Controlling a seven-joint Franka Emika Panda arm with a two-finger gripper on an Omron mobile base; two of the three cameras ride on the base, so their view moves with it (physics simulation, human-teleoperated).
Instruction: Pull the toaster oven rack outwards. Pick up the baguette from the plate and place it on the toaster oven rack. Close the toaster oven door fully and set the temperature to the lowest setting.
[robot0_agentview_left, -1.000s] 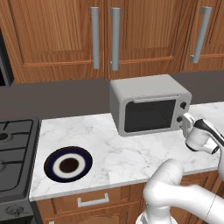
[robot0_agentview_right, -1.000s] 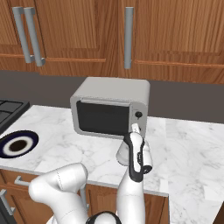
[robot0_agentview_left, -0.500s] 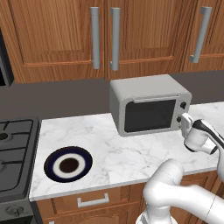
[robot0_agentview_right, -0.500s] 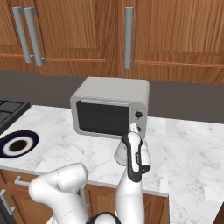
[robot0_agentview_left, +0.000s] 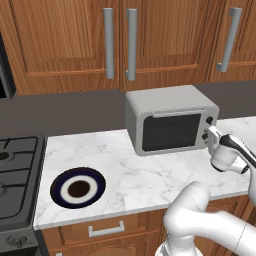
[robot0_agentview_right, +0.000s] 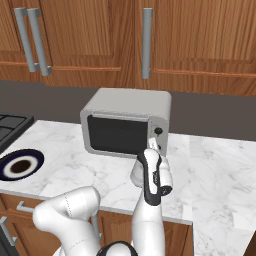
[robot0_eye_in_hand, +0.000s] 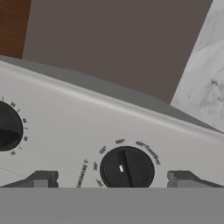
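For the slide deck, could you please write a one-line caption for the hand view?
Open gripper straddling a dark knob on the toaster oven, a second knob alongside.

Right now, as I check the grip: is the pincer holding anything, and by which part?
Nothing is held. The pincer is open, its fingertips either side of the toaster oven's lower knob.
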